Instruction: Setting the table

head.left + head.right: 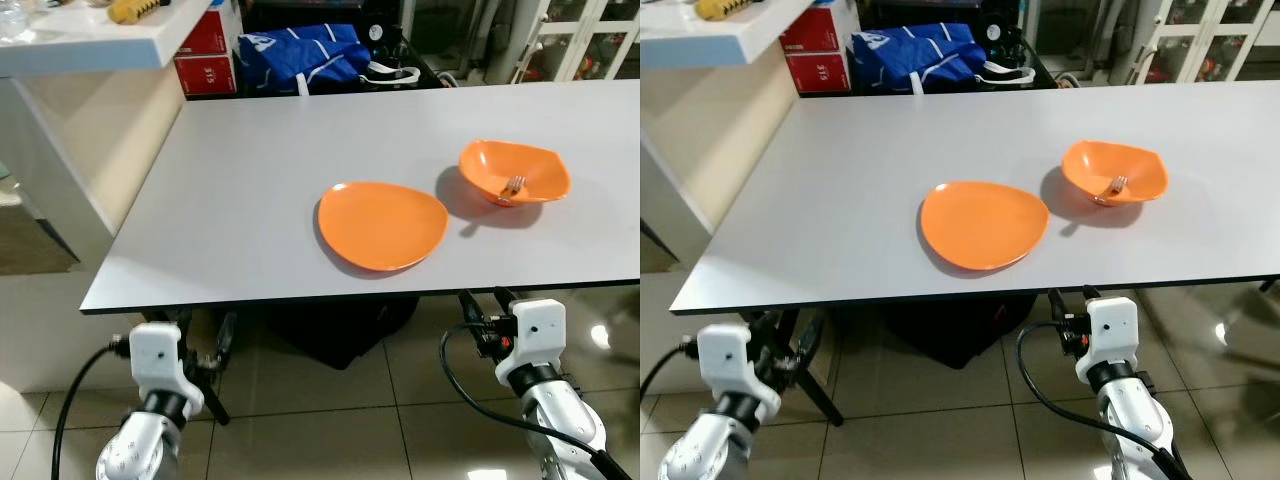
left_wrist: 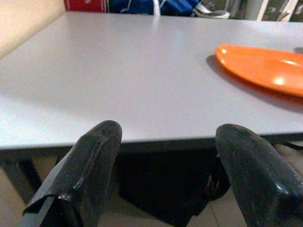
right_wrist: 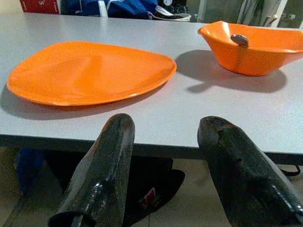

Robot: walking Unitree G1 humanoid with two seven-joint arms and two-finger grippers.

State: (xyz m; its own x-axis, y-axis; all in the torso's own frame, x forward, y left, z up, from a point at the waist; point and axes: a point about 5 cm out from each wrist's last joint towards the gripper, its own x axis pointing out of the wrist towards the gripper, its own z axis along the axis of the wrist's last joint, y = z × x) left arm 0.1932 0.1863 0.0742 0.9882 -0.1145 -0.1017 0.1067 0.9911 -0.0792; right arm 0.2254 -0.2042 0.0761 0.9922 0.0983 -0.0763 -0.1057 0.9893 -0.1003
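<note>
- While both arms hang below the near edge of the worktop (image 1: 250, 200), the right tool (image 3: 165, 165) has its two black fingers spread wide and empty, pointed at the table edge — nothing is between them.
- Likewise the left tool (image 2: 165, 175) is wide open, holding nothing, and faces the bare grey stretch of the worktop to the left of the dishes.
- Nearest the right tool lies the orange plate (image 1: 382, 225), flat, close to the near edge and just beyond the fingertips.
- Behind it and to the right stands the orange bowl (image 1: 514, 172), apart from the plate by a narrow gap, with a fork (image 1: 514, 185) resting inside, its handle against the rim.
- Judged from this, the step in hand is reaching up for a dish; the right arm is better placed.
- To do it well, the tool should rise clear of the table edge first, then close on the rim of the plate — a flat, shallow grip, so a slow, level approach matters.
- Lifting the bowl risks tipping the fork out; keep it upright.
</note>
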